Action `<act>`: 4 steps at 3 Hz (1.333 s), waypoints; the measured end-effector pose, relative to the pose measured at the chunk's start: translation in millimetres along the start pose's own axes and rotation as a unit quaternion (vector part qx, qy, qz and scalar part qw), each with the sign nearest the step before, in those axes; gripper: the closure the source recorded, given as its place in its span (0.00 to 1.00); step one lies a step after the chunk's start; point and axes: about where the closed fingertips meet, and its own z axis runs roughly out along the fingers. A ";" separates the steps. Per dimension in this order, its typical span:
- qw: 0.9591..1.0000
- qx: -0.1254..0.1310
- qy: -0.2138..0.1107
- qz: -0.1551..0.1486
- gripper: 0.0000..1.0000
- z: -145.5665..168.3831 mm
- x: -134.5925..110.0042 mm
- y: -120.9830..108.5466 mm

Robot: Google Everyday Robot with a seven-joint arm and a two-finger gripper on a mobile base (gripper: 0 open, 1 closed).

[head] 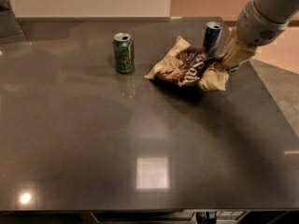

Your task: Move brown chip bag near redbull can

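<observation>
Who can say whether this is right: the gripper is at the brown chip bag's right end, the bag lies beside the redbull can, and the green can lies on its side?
One slip: in the camera view the green can stands upright, not on its side. The gripper is at the brown chip bag's right end, and the bag lies beside the redbull can.

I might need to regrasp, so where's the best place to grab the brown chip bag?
On the brown chip bag, grip the cream end beside the redbull can, coming from above: it's a thin bunched flap. The gripper sits there, jaws shut on it.
</observation>
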 end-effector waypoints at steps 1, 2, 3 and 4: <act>1.000 -0.001 0.002 0.011 1.00 3.7 16.8 -10.8; 1.000 -0.003 0.005 0.022 0.86 9.3 28.5 -19.0; 0.999 -0.003 0.010 0.034 0.63 14.3 35.9 -26.8; 0.999 -0.003 0.017 0.044 0.39 18.6 42.6 -32.2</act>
